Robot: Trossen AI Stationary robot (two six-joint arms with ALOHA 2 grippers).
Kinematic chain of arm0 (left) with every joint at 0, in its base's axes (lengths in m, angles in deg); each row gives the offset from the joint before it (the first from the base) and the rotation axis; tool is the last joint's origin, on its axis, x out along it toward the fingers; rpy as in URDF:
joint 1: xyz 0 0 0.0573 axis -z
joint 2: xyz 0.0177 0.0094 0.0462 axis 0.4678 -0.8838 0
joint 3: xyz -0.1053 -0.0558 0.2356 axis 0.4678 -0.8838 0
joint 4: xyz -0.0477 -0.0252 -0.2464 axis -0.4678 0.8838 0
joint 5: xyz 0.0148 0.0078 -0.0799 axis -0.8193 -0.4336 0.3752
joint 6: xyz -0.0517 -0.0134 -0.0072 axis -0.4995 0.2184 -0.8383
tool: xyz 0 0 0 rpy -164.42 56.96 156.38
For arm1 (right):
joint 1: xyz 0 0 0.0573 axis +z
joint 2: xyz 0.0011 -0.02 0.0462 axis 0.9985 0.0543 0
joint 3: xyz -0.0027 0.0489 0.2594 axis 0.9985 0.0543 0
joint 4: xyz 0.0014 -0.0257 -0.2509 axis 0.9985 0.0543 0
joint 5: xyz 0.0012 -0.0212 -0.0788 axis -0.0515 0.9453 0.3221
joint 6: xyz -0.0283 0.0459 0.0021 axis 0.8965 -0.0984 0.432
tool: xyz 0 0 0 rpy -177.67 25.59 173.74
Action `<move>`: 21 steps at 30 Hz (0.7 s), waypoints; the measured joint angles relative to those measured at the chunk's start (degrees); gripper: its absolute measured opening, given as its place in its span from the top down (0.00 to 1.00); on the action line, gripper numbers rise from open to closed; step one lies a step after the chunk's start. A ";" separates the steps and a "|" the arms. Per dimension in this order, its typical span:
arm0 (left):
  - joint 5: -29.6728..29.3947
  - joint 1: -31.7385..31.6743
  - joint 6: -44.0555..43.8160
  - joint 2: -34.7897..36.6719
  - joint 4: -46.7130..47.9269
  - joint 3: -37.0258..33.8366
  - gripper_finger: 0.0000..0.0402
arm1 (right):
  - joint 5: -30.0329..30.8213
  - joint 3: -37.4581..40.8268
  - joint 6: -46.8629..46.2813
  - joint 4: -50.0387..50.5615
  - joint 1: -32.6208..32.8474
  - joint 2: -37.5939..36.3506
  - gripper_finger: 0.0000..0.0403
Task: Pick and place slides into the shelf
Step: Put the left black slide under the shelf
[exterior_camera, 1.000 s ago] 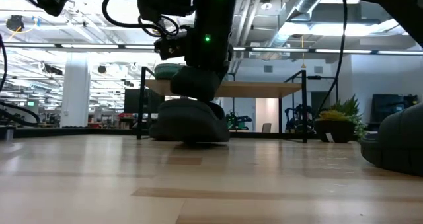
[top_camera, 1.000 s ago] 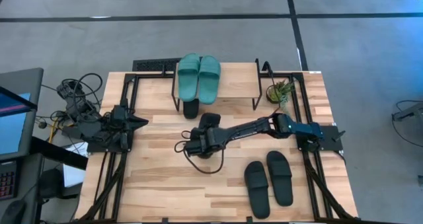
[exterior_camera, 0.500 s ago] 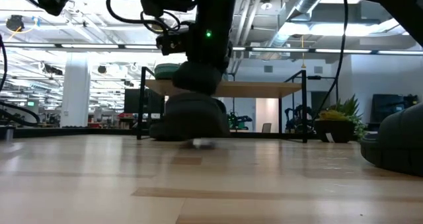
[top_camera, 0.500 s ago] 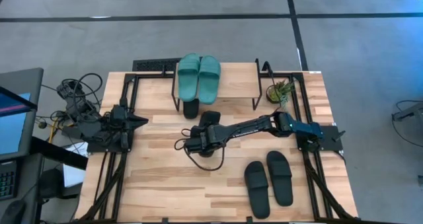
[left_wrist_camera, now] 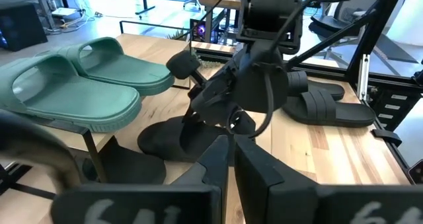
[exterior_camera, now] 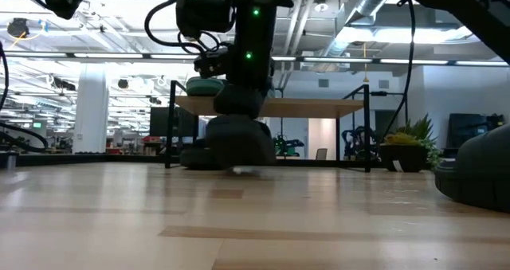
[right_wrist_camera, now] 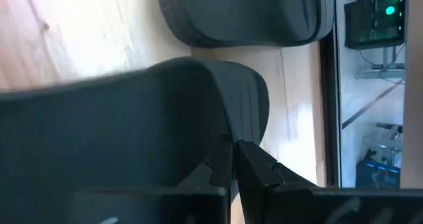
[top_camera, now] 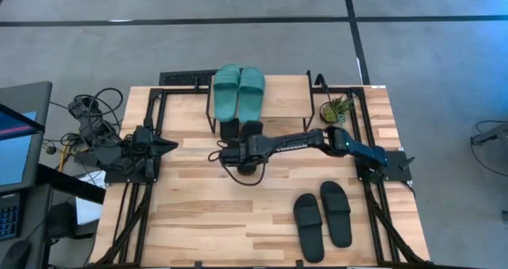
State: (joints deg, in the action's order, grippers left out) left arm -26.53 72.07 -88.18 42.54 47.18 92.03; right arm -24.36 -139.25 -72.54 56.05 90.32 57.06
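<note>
We see the right gripper (top_camera: 238,152) with jaws clamped on a black slide (top_camera: 251,132) beside the shelf (top_camera: 282,102), left jaws together.

Right pincer (top_camera: 244,147) fingertips hiding behind arm in high view. One black slide (top_camera: 229,131) lying half under shelf (top_camera: 282,101), toes hidden. Black slide (exterior_camera: 478,170) getting cut off by low view's edge.
</note>
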 joint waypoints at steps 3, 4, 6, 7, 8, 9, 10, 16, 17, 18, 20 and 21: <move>0.00 0.00 0.00 0.00 0.00 0.00 0.97 | -1.16 0.00 1.89 -1.32 -0.73 0.00 1.00; 0.00 0.01 0.00 0.00 0.00 0.00 0.97 | -1.17 0.00 2.46 -1.79 -0.97 0.00 1.00; 0.00 0.00 -0.02 0.00 0.02 0.00 0.97 | -1.21 0.00 3.12 -2.37 -1.38 0.00 1.00; -0.02 0.00 -0.02 0.00 0.02 0.00 0.97 | -1.49 0.00 3.33 -2.58 -1.62 0.00 1.00; -0.02 0.00 -0.02 0.00 0.02 0.00 0.97 | -2.15 0.00 3.65 -2.84 -1.85 0.00 1.00; -0.02 0.01 -0.02 0.00 0.02 0.00 0.97 | -3.00 0.00 4.13 -3.02 -2.12 0.00 1.00; -0.04 0.01 -0.02 0.00 0.04 0.00 0.97 | -3.86 0.00 4.49 -2.96 -2.34 0.00 1.00; -0.12 0.01 -0.04 0.00 0.07 0.00 0.97 | -5.54 0.00 5.82 -2.69 -2.81 0.00 0.96; -0.22 -0.01 -0.04 0.00 0.07 0.00 0.97 | -5.55 0.00 5.81 -2.56 -2.90 0.00 0.94; -0.60 0.01 -0.07 0.00 0.07 0.00 0.97 | -5.56 -0.01 5.73 -2.34 -3.01 0.00 0.93; -1.16 -0.01 -0.07 0.00 0.08 0.00 0.97 | -5.56 -0.02 5.35 -1.46 -3.14 0.00 0.90; -1.23 0.01 -0.09 0.00 0.07 0.00 0.97 | -5.47 -0.02 5.14 -0.99 -3.16 0.00 0.88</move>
State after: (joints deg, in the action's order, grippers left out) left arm -27.76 72.08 -88.27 42.54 47.25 92.03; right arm -29.84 -139.28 -67.39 55.06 87.16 57.06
